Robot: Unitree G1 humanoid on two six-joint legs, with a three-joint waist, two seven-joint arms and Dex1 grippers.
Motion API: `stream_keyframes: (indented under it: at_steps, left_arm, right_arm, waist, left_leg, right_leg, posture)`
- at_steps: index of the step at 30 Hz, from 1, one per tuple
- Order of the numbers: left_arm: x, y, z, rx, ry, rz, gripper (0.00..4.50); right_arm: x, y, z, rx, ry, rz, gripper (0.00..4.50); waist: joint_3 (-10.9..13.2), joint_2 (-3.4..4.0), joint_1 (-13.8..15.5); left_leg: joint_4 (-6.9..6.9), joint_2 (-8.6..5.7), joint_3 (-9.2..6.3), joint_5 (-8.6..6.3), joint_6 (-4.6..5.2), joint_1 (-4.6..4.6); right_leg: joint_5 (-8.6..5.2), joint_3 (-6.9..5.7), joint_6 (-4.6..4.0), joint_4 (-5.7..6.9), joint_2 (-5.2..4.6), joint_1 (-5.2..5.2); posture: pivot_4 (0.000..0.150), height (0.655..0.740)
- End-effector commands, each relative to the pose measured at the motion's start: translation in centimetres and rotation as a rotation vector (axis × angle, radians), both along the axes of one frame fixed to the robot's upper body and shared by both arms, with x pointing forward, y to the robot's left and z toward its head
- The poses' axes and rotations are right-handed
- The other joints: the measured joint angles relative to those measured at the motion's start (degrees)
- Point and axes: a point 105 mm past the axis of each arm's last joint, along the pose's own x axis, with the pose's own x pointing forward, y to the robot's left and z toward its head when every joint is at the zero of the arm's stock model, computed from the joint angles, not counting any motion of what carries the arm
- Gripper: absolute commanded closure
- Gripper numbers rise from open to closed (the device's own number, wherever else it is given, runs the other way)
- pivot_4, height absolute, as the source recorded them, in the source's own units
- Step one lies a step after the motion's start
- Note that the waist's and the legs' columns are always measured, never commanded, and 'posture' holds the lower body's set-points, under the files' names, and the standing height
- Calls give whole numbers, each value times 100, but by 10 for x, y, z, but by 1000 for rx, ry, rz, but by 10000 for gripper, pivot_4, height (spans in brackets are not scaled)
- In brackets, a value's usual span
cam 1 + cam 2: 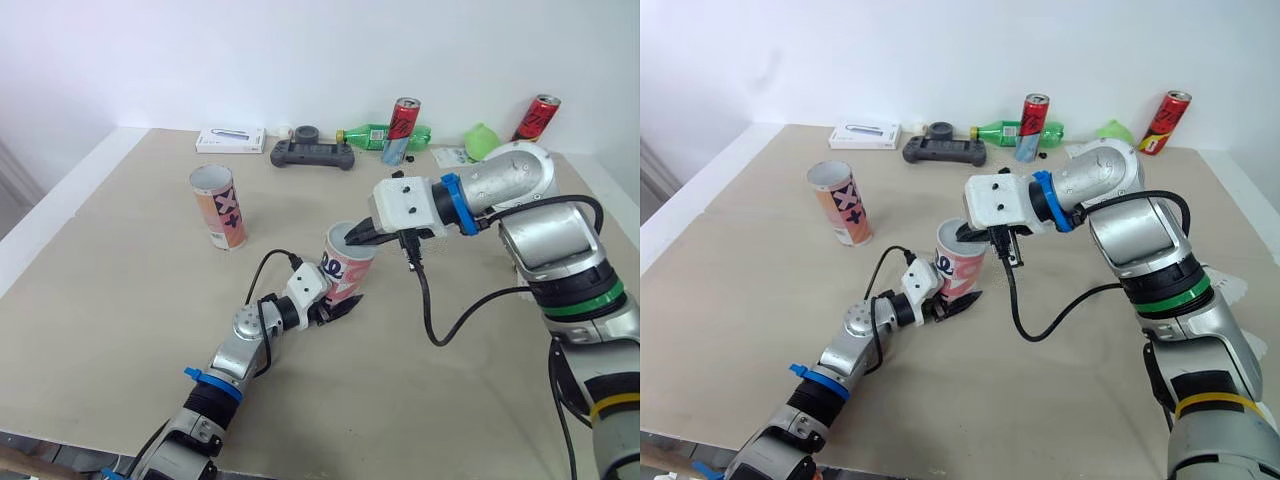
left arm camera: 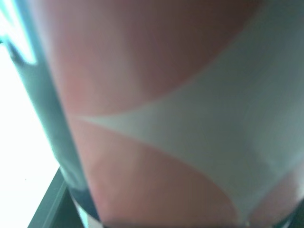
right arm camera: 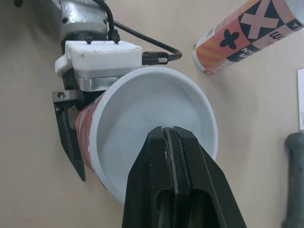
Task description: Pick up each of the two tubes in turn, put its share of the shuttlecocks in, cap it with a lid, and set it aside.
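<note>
Right wrist view: pink tube [image 3: 142, 118] near-upright, mouth up, in clamped left pincer [image 1: 336, 298]; right pincer [image 3: 169, 135] together.

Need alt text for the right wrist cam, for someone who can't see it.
The right pincer, fingers shut, is poised at the white lid on the pink tube, which the left pincer grips from the side. An orange patterned tube stands nearby on the beige table.
</note>
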Motion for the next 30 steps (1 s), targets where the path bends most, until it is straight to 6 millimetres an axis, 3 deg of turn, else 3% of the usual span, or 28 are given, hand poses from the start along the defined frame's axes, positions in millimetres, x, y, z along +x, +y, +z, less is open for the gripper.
stream_keyframes:
  at_steps: [1, 4, 8, 11, 14, 17, 18, 19, 20, 22, 25, 30]
  left_arm:
    - [-5, -1, 0, -4, -3, -16, 16673]
    - [-5, -1, -1, -3, -1, -17, 16673]
    - [-5, 1, 0, -9, 5, -19, 16673]
    - [-5, 3, 2, -21, 12, -21, 16673]
    - [-5, 5, 4, -42, 41, -36, 16673]
    - [-7, 7, 8, -53, 56, -61, 16673]
    - [-8, 8, 8, -52, 59, -68, 8365]
    - [-9, 8, 9, -50, 64, -78, 6542]
    - [-9, 10, 9, -48, 70, -86, 1248]
    - [-10, 15, 10, -45, 81, -103, 0]
    - [-13, 31, 16, -43, 99, -137, 0]
    - [-21, 57, 22, -11, 103, -146, 0]
  right_arm:
    - [-6, -11, -52, -154, 141, -10, 44533]
    - [-6, -6, -43, -57, 151, -15, 44533]
    - [-12, 3, 17, 307, 210, -48, 44533]
    - [-26, -6, 38, 482, 254, -76, 44533]
    - [-39, -27, 45, 666, 313, -175, 34501]
    - [-49, -49, 34, 762, 330, -308, 20983]
    - [-52, -54, 29, 770, 330, -343, 17531]
    - [-54, -58, 24, 787, 332, -380, 13474]
    - [-57, -60, 19, 804, 336, -405, 8372]
    - [-65, -62, -2, 825, 352, -470, 2121]
    - [-71, -57, -44, 853, 348, -573, 2121]
    - [-65, -41, -81, 873, 330, -615, 2121]
  waist:
    - [-8, 0, 0]
    - [-35, -9, 0]
    - [-35, -17, 3]
    - [-13, -6, 10]
    - [-9, -11, 65]
    - [-7, -10, 80]
    - [-6, -8, 85]
    - [-2, -2, 77]
    - [1, 3, 67]
    - [6, 2, 33]
    - [11, -17, 12]
    - [36, 11, -40]
  left_leg:
    - [-1, 0, -1, 0, 0, 0]
    - [-4, 0, -2, -1, 0, 2]
    - [-9, 4, -7, -1, 0, 0]
    - [-10, 12, -8, -1, 0, -12]
    - [-12, 9, -32, -1, 0, -25]
    - [-14, 6, -34, -7, 1, -29]
    - [-14, 5, -34, -7, 2, -29]
    - [-14, 4, -31, -8, 2, -28]
    - [-14, 4, -27, -8, 3, -27]
    - [-12, 6, -23, -7, 3, -24]
    - [-15, 17, -38, -7, 3, -20]
    - [-15, 38, -9, -7, 2, -12]
  right_leg:
    - [0, 0, 0, 0, 0, 0]
    - [-5, -1, -1, 0, 0, 2]
    - [-8, -6, -8, 0, -7, -1]
    - [-5, -9, -18, 0, -13, -14]
    - [-15, -18, -22, -3, -16, -13]
    - [-23, -19, -19, -6, -15, -13]
    - [-25, -19, -16, -6, -14, -13]
    - [-26, -20, -15, -5, -13, -14]
    - [-25, -17, -14, -5, -11, -14]
    - [-22, -13, -12, -2, -2, -16]
    - [-25, -15, -12, -6, 33, -5]
    - [-22, 9, -16, 3, 54, -20]
  posture:
    - [1500, 7395]
    - [1500, 7395]
    - [1500, 7395]
    - [1500, 7395]
    - [1500, 7395]
    - [1500, 7395]
    - [1500, 7395]
    - [1500, 7395]
    - [1500, 7395]
    - [1500, 7395]
    - [1500, 7395]
    - [1500, 7395]
